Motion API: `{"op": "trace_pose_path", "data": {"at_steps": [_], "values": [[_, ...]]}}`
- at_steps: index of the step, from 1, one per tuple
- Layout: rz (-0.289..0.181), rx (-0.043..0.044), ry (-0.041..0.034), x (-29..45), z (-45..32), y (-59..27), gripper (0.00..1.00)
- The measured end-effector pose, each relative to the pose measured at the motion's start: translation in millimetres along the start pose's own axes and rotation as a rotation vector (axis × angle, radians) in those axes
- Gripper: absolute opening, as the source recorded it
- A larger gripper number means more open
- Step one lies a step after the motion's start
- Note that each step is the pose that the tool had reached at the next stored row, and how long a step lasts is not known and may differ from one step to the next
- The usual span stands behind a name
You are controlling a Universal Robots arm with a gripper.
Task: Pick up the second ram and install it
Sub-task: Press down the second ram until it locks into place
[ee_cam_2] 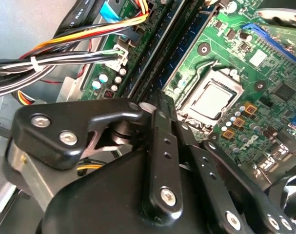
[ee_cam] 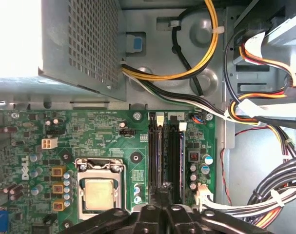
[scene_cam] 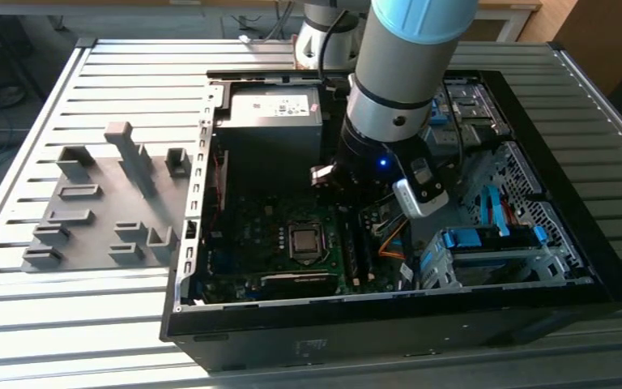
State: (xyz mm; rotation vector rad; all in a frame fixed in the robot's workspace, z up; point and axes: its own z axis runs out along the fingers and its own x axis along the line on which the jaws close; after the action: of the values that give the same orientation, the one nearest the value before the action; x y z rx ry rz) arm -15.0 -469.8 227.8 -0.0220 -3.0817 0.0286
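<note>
On the exterior view's left lies the grey slotted tray (scene_cam: pixel 106 203) on the slatted table (scene_cam: pixel 30 324). Right of it stands the open computer case (scene_cam: pixel 570 275), where my gripper (scene_cam: pixel 346 212) hangs low over the green motherboard (scene_cam: pixel 252 243), just right of the processor socket (scene_cam: pixel 304 240). My fingers (ee_cam_2: pixel 162 146) are drawn together above the memory slots (ee_cam: pixel 166 151). I cannot tell where the second ram sits.

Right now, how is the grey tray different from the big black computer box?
The grey tray is smaller and flat with little posts; the black computer box is bigger and deep. The tray lies at the exterior view's left; the box has the robot arm reaching inside. Both rest on the slatted table.
</note>
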Motion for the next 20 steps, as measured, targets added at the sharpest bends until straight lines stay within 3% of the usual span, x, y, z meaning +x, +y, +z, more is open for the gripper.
{"op": "trace_pose_path", "data": {"at_steps": [1, 3, 20], "values": [[0.0, -0.0001, 0.0, 0.0, 0.0, 0.0, 0.13], [0.0, -0.0002, 0.0, 0.0, 0.0, 0.0, 0.11], [0.0, 0.0007, -0.0001, -0.9, 7.3, 0.0, 0.11]]}}
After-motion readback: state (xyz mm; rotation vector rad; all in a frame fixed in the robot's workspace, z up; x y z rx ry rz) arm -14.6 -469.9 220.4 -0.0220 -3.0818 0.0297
